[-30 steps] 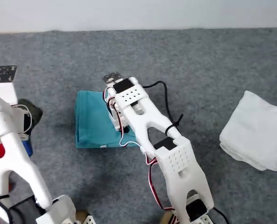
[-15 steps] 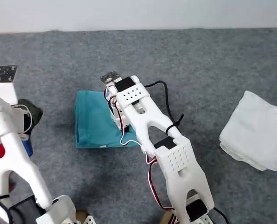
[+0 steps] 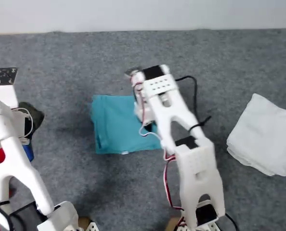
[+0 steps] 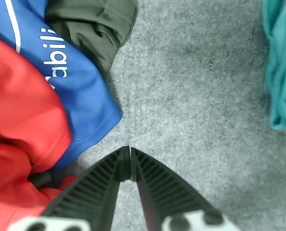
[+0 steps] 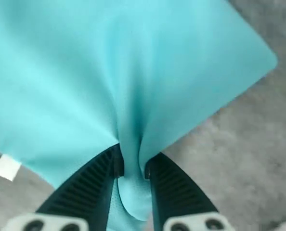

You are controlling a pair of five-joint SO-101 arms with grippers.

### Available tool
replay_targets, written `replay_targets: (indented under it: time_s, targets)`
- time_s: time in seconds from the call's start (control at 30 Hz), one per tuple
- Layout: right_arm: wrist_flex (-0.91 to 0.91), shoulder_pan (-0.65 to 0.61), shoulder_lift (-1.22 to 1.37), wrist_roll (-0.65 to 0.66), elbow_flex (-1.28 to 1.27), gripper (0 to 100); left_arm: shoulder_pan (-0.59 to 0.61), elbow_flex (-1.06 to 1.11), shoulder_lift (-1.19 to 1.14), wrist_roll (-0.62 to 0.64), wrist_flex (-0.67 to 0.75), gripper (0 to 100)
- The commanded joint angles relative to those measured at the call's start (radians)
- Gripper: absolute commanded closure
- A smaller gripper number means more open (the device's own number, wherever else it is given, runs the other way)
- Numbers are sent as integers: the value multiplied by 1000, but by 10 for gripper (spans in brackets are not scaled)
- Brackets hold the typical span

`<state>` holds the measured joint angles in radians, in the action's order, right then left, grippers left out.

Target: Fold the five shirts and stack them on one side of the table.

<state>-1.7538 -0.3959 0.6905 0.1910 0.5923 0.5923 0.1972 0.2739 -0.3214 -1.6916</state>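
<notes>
**Teal shirt pinched at its right edge, white stack waiting to the right**

The teal shirt (image 3: pixel 116 126) lies folded flat near the middle of the table (image 3: pixel 220 62). Its right edge is bunched into a ridge, and the right gripper (image 5: pixel 132 166) has its jaws clamped on that ridge. The white stack (image 3: pixel 266 134) sits well apart at the right side.

The step in hand looks like carrying the folded teal shirt over to that stack. Only a narrow pleat of cloth is held, so it could slip out. The safer course is probably to keep the pinch firm and raise the edge enough that the lower layers do not snag on the rough grey surface and pull the fold open. The shirt should then go down square on the white stack, not half off it.

The right arm (image 3: pixel 181 125) stretches from the near edge toward the far side, its wrist bent down over the shirt's right edge. The left arm (image 3: pixel 8 154) stands at the left side. The left gripper (image 4: pixel 130 164) is closed on nothing and points at bare table just beside a heap of a red shirt (image 4: pixel 22 110), a blue shirt (image 4: pixel 73 82) and an olive shirt (image 4: pixel 97 24), none of them folded yet.
</notes>
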Motion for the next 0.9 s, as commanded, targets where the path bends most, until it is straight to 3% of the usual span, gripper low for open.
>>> replay_targets:
  time_s: [0.0,0.27,0.43,0.63,0.87]
  targets:
    - [-42,105,-154,137,-80,989,-6,-8,35,3,15,994]
    - [35,335,-159,574,-81,989,-6,-8,35,3,11,994]
    - [200,375,-159,819,-81,989,-6,-8,37,3,-5,994]
    - [424,318,-133,930,-81,989,-6,-8,38,2,-18,994]
    - [607,306,-35,956,-81,983,-6,-8,38,2,-40,994]
